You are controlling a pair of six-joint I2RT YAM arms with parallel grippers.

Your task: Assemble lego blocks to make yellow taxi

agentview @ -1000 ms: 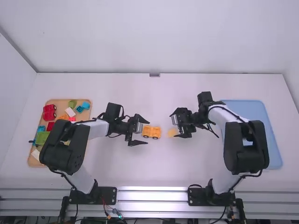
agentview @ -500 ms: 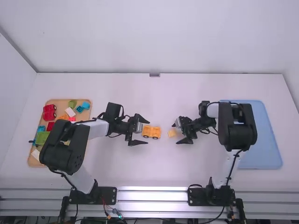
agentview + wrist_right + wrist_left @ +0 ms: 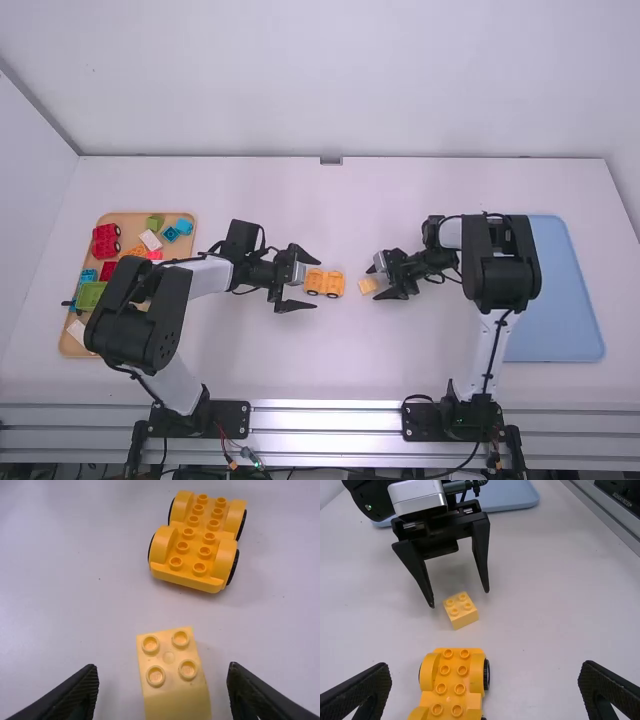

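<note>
Two-fingered and spread, the right gripper (image 3: 459,598) hung with the pale block (image 3: 169,657) slightly skewed just ahead of its tips; closing off-centre risked twisting it.

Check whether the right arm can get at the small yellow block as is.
Probably yes: right gripper is open and close to the block, nothing lies between them, and the wheeled base sits apart from the block.
</note>
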